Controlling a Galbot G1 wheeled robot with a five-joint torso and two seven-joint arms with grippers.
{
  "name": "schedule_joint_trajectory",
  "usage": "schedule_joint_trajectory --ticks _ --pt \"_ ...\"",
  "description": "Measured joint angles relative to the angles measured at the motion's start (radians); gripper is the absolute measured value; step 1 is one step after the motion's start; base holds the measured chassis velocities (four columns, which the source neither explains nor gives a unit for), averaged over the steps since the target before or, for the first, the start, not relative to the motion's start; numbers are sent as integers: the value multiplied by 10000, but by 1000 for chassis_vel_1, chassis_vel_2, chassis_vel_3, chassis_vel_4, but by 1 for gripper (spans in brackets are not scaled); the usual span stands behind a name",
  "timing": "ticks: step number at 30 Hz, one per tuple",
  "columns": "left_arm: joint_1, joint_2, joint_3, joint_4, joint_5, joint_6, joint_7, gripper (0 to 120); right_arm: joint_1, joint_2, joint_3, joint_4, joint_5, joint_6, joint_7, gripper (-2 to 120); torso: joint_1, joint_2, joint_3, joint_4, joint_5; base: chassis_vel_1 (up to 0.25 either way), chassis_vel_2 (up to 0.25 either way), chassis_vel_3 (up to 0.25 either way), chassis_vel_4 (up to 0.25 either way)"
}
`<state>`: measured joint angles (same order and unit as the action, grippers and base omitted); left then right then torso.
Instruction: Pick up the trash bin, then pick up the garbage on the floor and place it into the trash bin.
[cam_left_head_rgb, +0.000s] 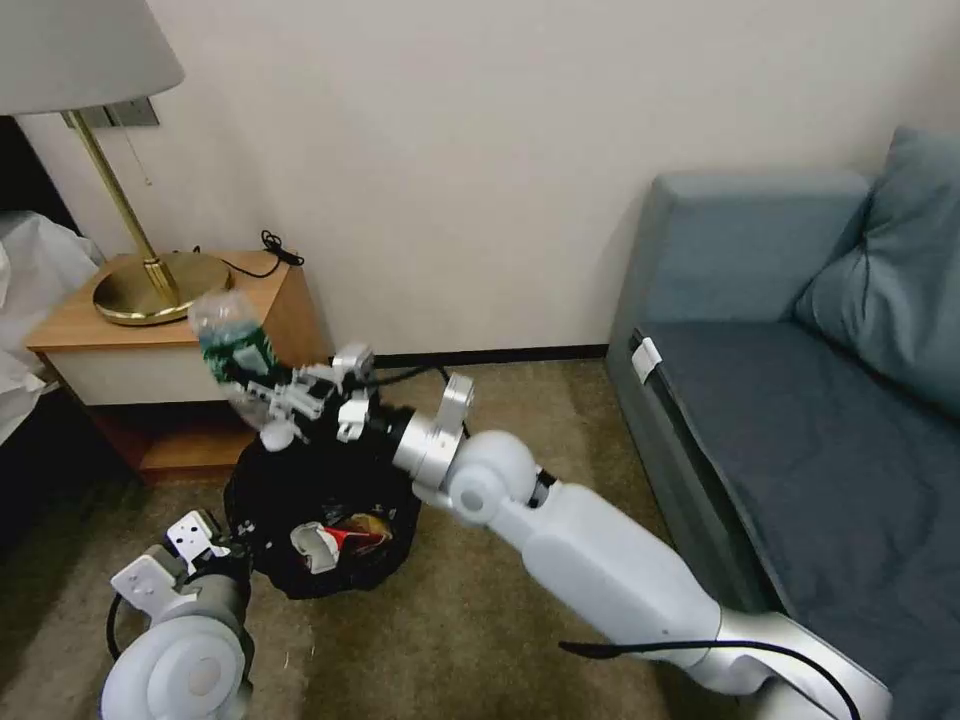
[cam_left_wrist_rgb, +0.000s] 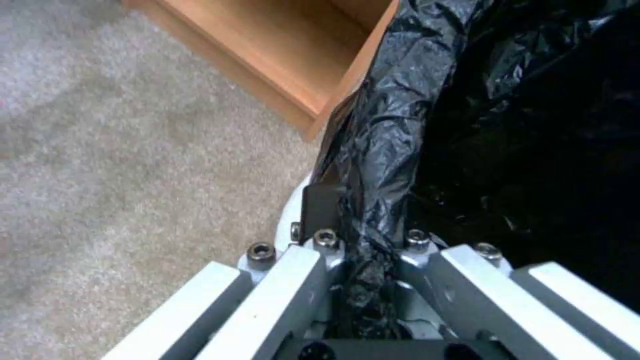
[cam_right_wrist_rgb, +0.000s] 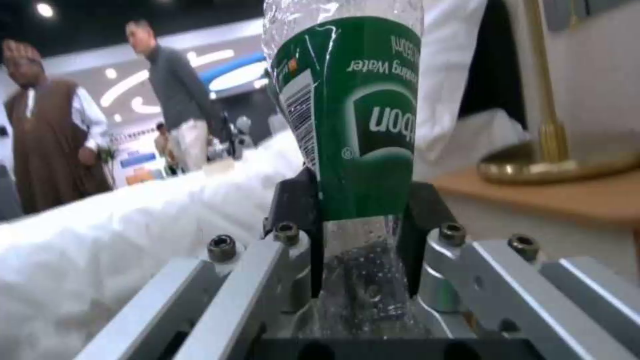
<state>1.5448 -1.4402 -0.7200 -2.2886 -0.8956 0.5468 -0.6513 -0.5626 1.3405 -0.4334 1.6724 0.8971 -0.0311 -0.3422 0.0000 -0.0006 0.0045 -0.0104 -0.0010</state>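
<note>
Nearest, low on the robot's left, the left gripper (cam_left_head_rgb: 215, 545) is pinched tight on the crinkled black bag folded over the rim of the small round trash bin (cam_left_head_rgb: 300, 490), which sits above the beige carpet (cam_left_head_rgb: 450, 640). Inside lie a red-and-white packet (cam_left_head_rgb: 330, 540) and other litter. Just above the bin's far edge, the right gripper (cam_left_head_rgb: 262, 395) clamps a small clear plastic bottle with a green label (cam_left_head_rgb: 232, 350), cap end down. Beyond stand a wooden bedside table (cam_left_head_rgb: 170, 340) with a brass lamp (cam_left_head_rgb: 140, 250) and, to the right, a blue-grey sofa (cam_left_head_rgb: 800, 380).
</note>
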Motion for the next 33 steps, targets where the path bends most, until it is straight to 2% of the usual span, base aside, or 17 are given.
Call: schedule_joint_trajectory --ticks 6,9,12,13,17,20,22,23,24,26,27,28,30,33 --pt "103 10 -40 -196 -86 12 -11 1 -353 -134 -125 -233 -472 155 -211 19 0 0 0 -2 0 0 0 0 0" --pt "156 -5 -39 -247 -109 15 -34 1 -510 -199 -263 -352 -874 423 -447 24 0 0 0 0 0 0 0 0 0" --pt "195 -25 -38 -311 -190 22 -98 1 -575 -235 -309 -450 -1115 547 -566 34 0 0 0 -1 0 0 0 0 0" --pt "195 -25 -38 -311 -190 22 -98 1 -575 -235 -309 -450 -1115 547 -566 34 0 0 0 -1 0 0 0 0 0" --pt "303 -74 -81 -401 -264 44 -189 1 -679 -337 -292 -519 -1211 542 -593 59 0 0 0 1 0 0 0 0 0" --pt "313 -92 -78 -406 -274 59 -232 1 -715 -379 -241 -519 -1281 515 -590 64 0 1 0 -1 0 0 0 0 0" --pt "292 -218 -19 -485 -313 145 -371 1 -704 -391 -261 -701 -1396 553 -598 74 0 0 0 -2 1 0 0 0 0" --pt "292 -218 -19 -485 -313 145 -371 1 -704 -391 -261 -701 -1396 553 -598 74 0 0 0 -2 1 0 0 0 0" --pt "319 -301 8 -584 -376 197 -429 1 -658 -385 -314 -909 -1521 618 -605 81 0 0 1 0 -1 0 0 0 0" --pt "370 -308 8 -649 -476 216 -479 1 -621 -392 -330 -1015 -1572 642 -606 85 0 0 1 0 1 0 0 0 0" --pt "465 -252 -39 -683 -688 222 -574 1 -578 -438 -331 -1147 -1625 714 -606 92 0 0 0 0 0 0 0 0 0" --pt "465 -252 -39 -683 -688 222 -574 1 -578 -438 -331 -1147 -1625 714 -606 92 0 0 0 0 0 0 0 0 0" --pt "563 -87 -215 -650 -1390 265 -917 1 -531 -556 15 -1071 -1620 1037 -740 99 0 0 1 3 1 0 0 0 0" --pt "535 -23 -261 -463 -1720 280 -1059 1 -503 -666 505 -700 -1487 1079 -793 100 0 0 0 3 2 0 0 0 0"
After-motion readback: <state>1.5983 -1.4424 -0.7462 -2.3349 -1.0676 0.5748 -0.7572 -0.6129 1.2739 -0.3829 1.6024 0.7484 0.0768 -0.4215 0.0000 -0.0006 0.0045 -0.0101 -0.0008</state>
